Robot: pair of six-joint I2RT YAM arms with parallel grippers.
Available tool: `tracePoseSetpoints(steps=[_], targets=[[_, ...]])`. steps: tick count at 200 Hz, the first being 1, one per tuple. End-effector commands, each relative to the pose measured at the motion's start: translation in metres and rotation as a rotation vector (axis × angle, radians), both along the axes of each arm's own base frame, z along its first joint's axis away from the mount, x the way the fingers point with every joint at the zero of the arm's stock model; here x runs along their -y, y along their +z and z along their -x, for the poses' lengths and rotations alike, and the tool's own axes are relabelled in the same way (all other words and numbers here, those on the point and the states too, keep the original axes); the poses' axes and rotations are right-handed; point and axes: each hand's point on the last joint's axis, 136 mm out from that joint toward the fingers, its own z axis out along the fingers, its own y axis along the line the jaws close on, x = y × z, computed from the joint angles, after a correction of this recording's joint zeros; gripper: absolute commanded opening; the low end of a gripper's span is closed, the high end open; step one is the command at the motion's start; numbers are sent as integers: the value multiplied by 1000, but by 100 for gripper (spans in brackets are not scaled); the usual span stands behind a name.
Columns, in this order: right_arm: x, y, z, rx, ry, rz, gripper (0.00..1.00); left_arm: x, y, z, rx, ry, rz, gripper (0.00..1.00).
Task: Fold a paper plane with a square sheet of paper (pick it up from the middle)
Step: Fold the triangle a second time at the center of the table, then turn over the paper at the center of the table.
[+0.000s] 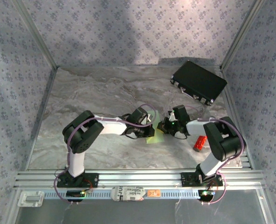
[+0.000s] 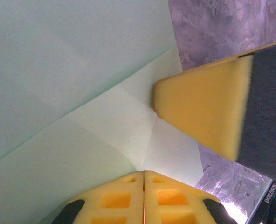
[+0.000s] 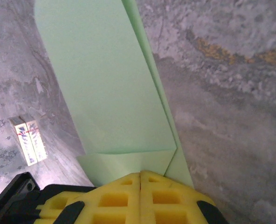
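Note:
The square sheet of paper [image 1: 155, 136] is pale green and lies between my two grippers at the table's middle. In the left wrist view the paper [image 2: 72, 93] lies folded in layers, with creases that run into my left gripper [image 2: 143, 175], which is shut on it. In the right wrist view a long folded flap of the paper [image 3: 110, 88] runs away from my right gripper [image 3: 141, 174], also shut on its near edge. One yellow right finger [image 2: 203, 107] crosses the left wrist view. Whether the paper has a paper plane's dart shape I cannot tell. From above, the left gripper [image 1: 149, 129] and right gripper [image 1: 162, 127] almost touch.
A black rectangular case [image 1: 198, 81] lies at the back right. A small red cylinder [image 1: 200, 143] lies beside the right arm's base. Patterned walls close in the grey marbled table [image 1: 91, 93] on three sides. An aluminium rail [image 1: 138, 177] runs along the near edge.

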Motion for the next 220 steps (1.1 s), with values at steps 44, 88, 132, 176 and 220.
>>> tracePoseSetpoints(steps=[44, 88, 132, 176, 220], targets=[[24, 36, 12, 66, -15, 100, 14, -12, 56, -21, 114, 17, 45, 13], [30, 32, 35, 24, -30, 93, 24, -17, 45, -27, 87, 7, 27, 12], [23, 25, 48, -23, -9, 78, 30, -17, 24, -28, 57, 0, -12, 10], [22, 17, 56, -57, -4, 108, 35, -27, -2, -24, 30, 1, -78, 9], [17, 11, 61, -85, 21, 126, 36, -34, -13, -18, 16, 0, -96, 8]])
